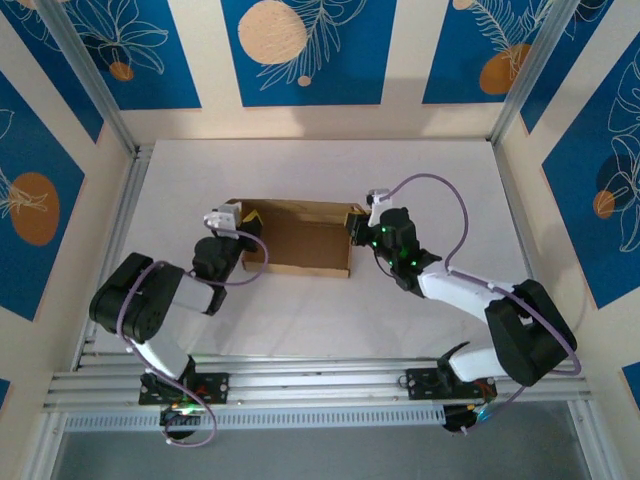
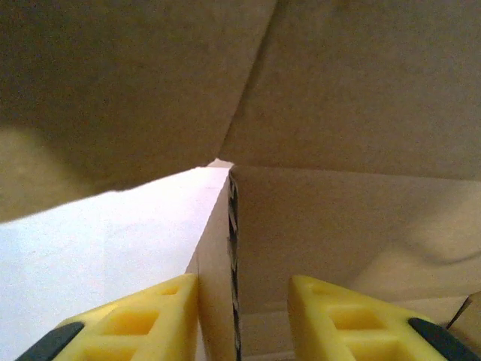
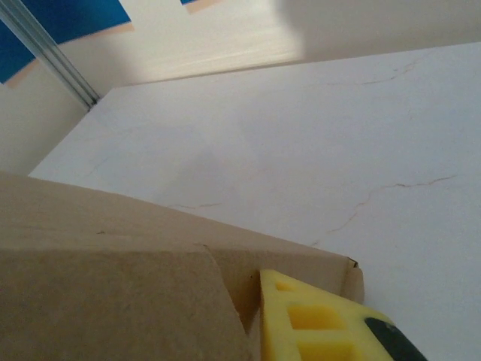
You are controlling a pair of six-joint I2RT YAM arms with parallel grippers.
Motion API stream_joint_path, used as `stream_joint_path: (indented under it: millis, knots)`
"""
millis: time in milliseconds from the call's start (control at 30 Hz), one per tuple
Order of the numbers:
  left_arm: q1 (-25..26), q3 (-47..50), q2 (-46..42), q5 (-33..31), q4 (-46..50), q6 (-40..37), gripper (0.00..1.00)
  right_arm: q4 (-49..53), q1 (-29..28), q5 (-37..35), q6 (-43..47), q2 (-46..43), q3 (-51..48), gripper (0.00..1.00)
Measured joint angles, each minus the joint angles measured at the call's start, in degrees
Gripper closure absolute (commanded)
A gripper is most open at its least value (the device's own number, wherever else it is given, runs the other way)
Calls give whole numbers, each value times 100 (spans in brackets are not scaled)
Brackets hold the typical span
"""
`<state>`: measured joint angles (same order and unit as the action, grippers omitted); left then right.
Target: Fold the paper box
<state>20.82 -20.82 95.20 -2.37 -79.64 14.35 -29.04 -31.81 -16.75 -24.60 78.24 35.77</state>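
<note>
1. The left gripper (image 2: 242, 287) stands part open. Its yellow fingers (image 2: 143, 320) straddle an upright end wall of the plain brown cardboard paper box (image 1: 300, 240). The finger outside the box lies against the wall. The finger inside stands apart from it, so nothing is clamped.
2. The right gripper (image 1: 357, 222) sits at the box's opposite end. One yellow finger (image 3: 301, 320) rests against the cardboard there. This gripper stands slightly open and is closing, but I cannot tell whether it holds the cardboard.
3. The box lies as a shallow, open-topped tray between the two grippers, its long walls running from one to the other.
4. A white tabletop (image 1: 300, 320) lies under the box and bare all around it.
</note>
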Motion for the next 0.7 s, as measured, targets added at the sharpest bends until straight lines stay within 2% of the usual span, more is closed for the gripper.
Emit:
stream_joint_path:
  millis: [233, 533, 700]
  knots:
    - [74, 293, -142, -166, -55, -105, 65, -662, -155, -210, -122, 2, -369, 83]
    - [85, 321, -291, -350, -46, -122, 63, -638, -247, -262, -625, 72, -280, 83]
    - [85, 321, -291, -417, -46, -105, 63, -640, -269, -280, -1294, 175, -186, 77]
